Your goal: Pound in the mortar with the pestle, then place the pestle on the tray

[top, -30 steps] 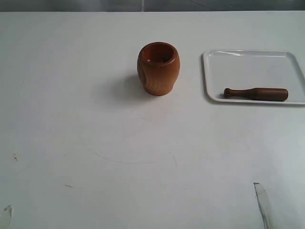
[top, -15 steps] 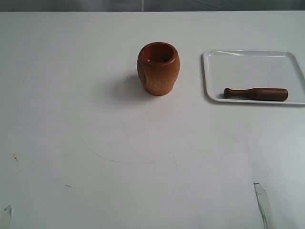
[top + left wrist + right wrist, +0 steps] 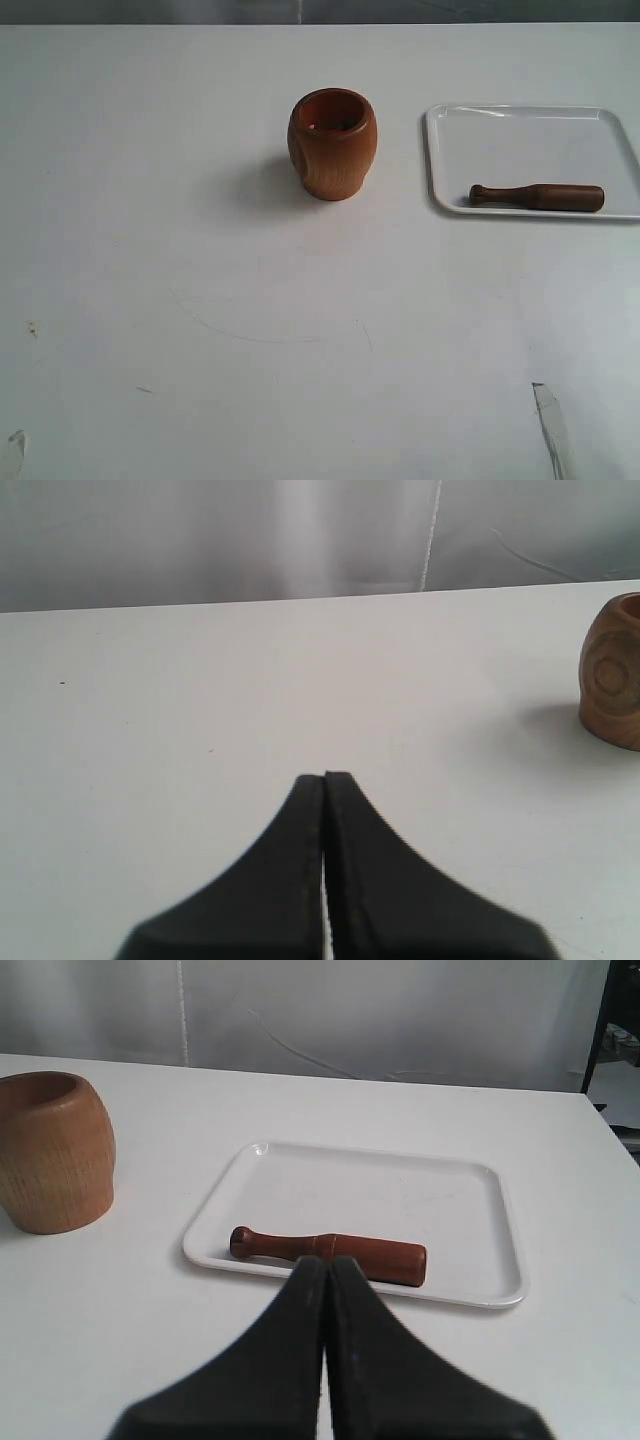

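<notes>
The right pincer (image 3: 326, 1260), jaws together and empty, points at the pestle (image 3: 350, 1248) just ahead, which lies flat across its line along the near rim of the tray (image 3: 400, 1185), knob toward the mortar (image 3: 55, 1150). The left pincer (image 3: 325, 777), likewise closed, is farther off. The pestle is slim, dark reddish-brown wood

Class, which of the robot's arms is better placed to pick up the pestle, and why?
Right. The pestle lies on the tray directly ahead of the right gripper; the left wrist view shows the mortar, no pestle.
</notes>
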